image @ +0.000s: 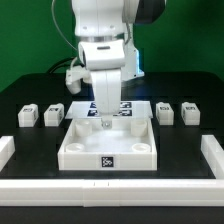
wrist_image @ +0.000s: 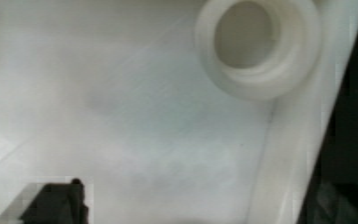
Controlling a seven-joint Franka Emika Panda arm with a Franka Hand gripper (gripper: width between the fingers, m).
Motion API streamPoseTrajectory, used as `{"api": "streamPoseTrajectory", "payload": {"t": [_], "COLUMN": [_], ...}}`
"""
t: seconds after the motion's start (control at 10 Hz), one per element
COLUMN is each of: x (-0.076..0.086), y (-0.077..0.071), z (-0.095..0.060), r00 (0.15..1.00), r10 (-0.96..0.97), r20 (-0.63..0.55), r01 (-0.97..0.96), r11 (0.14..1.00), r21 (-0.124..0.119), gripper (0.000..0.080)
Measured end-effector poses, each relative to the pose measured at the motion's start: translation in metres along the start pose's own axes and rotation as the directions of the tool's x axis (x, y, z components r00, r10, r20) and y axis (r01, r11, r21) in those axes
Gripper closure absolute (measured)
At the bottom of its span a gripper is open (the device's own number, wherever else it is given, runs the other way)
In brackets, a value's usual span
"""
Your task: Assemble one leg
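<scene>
Four legs, small white blocks with square markers, stand on the black table in a row: two on the exterior view's left (image: 27, 115) (image: 54, 114) and two on its right (image: 165, 112) (image: 190, 111). My gripper (image: 103, 122) reaches straight down over the back middle of the large white tray-like piece (image: 75, 150), apart from all the legs. In the wrist view the gripper (wrist_image: 202, 198) is open with the tray's back wall between its dark fingers (wrist_image: 55, 205). Below it lies the tray's flat floor (wrist_image: 123, 110) and one round corner socket (wrist_image: 256, 40).
The marker board (image: 125, 105) lies behind the tray, partly hidden by the arm. Long white bars lie at the exterior view's left (image: 6, 150), right (image: 214, 150) and front (image: 110, 196).
</scene>
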State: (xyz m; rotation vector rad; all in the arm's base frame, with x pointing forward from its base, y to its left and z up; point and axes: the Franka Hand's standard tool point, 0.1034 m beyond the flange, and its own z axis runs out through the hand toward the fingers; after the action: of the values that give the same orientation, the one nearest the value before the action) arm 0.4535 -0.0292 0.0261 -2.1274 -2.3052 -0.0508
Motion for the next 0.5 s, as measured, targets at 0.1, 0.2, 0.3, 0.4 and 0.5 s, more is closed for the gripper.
{"api": "streamPoseTrajectory", "payload": {"t": [0.1,0.2,0.3,0.4,0.5], "x": [0.0015,0.004,0.0052,0.0053,0.0076], "y": [-0.0009,-0.0048,-0.0055,-0.0055,-0.0063], "z": [0.0005,0.0036,0.0041,0.0041,0.006], "r00": [0.999,0.997,0.994,0.991,0.988], "r10": [0.042,0.08,0.11,0.13,0.152], "r20": [0.0,-0.002,-0.003,-0.003,-0.003], "r01": [-0.042,-0.08,-0.11,-0.13,-0.152], "r11": [0.999,0.997,0.994,0.991,0.988], "r21": [-0.006,0.003,0.005,0.005,0.009], "gripper": [0.0149,0.0149,0.0149,0.0149,0.0149]}}
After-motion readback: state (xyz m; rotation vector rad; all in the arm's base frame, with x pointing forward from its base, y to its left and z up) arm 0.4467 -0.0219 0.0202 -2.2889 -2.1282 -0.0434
